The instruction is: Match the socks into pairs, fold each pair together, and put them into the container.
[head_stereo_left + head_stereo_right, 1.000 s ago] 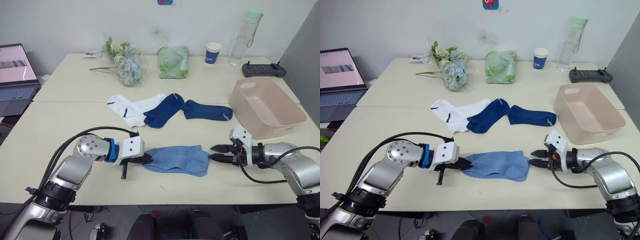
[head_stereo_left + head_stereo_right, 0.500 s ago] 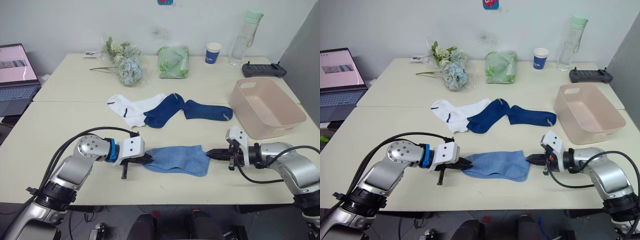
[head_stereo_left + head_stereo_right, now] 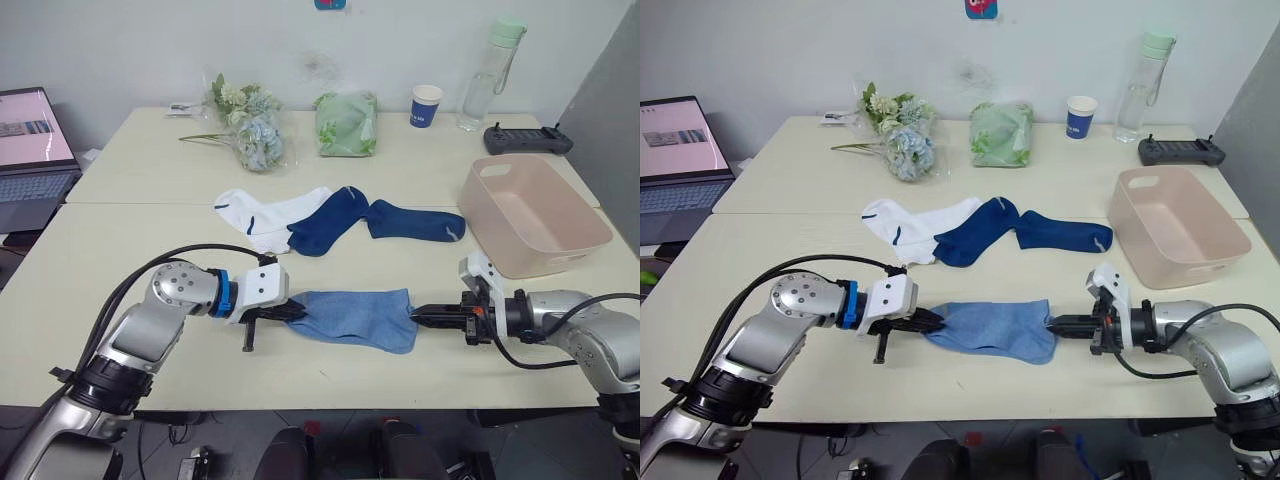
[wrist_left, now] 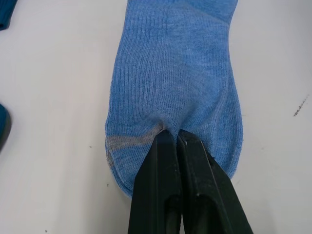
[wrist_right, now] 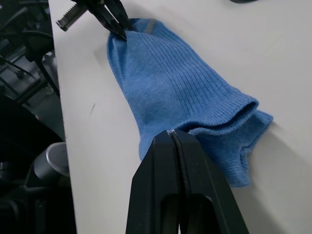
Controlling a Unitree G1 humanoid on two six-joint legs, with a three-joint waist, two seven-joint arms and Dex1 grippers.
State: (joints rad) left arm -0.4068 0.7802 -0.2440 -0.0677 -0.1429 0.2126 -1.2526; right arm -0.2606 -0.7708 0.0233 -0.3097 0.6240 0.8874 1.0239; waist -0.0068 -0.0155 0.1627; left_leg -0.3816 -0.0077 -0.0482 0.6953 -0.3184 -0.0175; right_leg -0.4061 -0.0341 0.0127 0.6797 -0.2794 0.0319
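Two light blue socks (image 3: 355,318) lie stacked near the table's front edge, stretched between my grippers. The left gripper (image 3: 292,311) is shut on the toe end (image 4: 146,141). At the other end, the right gripper (image 3: 414,313) is shut on the cuff (image 5: 214,119). Behind them lie a white sock (image 3: 262,216) and two dark navy socks (image 3: 325,222), (image 3: 415,222), the first navy one overlapping the white one. The pale pink container (image 3: 530,215) stands at the right, beyond my right arm, with nothing in it.
A laptop (image 3: 30,150) sits at the far left. Along the back of the table are flowers (image 3: 250,125), a pale green bag (image 3: 347,123), a paper cup (image 3: 426,105), a bottle (image 3: 490,70) and a black controller (image 3: 527,138).
My right gripper was open a second ago; it has moved in to the cuff and shut on it. The blue socks lie about as before. The left gripper kept its hold.
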